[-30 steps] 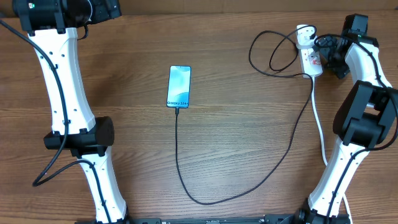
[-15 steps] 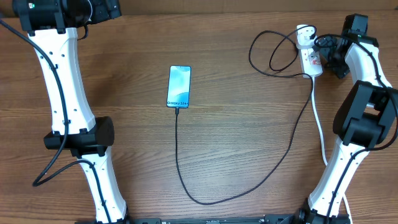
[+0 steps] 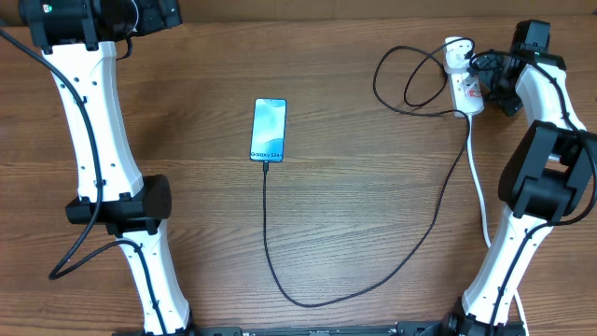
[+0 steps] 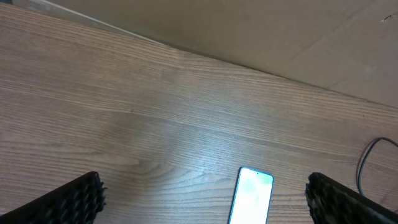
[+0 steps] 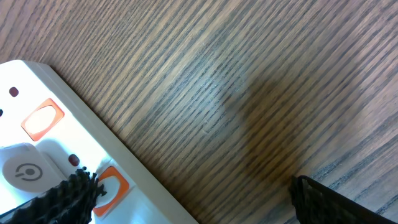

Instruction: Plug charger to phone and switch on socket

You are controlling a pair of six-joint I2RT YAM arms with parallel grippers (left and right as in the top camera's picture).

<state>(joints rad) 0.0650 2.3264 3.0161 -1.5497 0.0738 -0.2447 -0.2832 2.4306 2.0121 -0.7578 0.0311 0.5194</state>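
- Overhead is looking straight down at the whole table (image 3: 354, 205).
- Left wrist is seeing the distant phone (image 4: 252, 194), shared with overhead.
- Right wrist is hugging the socket (image 5: 74, 137).

Table (image 3: 354, 215): brown, streaked wood grain. Phone (image 3: 268, 130): black edge, pale blue-white gradient screen. Cable (image 3: 265, 215): black. Power strip (image 3: 466, 93): white body, orange-red switches (image 5: 42, 119).

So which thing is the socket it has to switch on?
Look at the far right corner of the table, by the right gripper. The socket is the white oblong strip there, with a round white plug at its far end. Nothing else has small red switches.
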